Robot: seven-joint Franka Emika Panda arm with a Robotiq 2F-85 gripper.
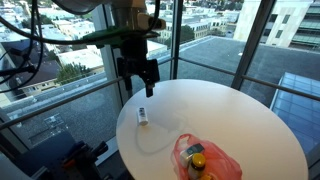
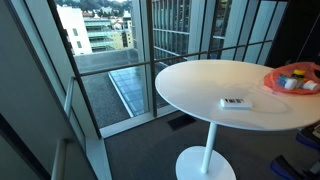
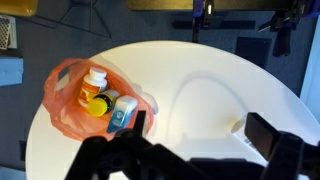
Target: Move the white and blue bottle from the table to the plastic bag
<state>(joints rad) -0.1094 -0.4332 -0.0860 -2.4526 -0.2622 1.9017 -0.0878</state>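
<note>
The white and blue bottle (image 1: pixel 143 116) lies on its side on the round white table (image 1: pixel 250 120). It also shows in an exterior view (image 2: pixel 236 102). My gripper (image 1: pixel 140 72) hangs open and empty above it. In the wrist view the jaws (image 3: pixel 200 130) are spread wide, and one end of the bottle (image 3: pixel 238 125) peeks out beside the right finger. The orange plastic bag (image 1: pixel 222 160) lies open on the table and also shows in an exterior view (image 2: pixel 278 80) and in the wrist view (image 3: pixel 62 100).
The bag holds an orange pill bottle (image 3: pixel 95 80), a yellow-capped item (image 3: pixel 100 105) and a white and blue box (image 3: pixel 122 113). The table stands close to floor-to-ceiling glass windows (image 1: pixel 70 90). The table edge (image 2: pixel 175 100) is near the bottle.
</note>
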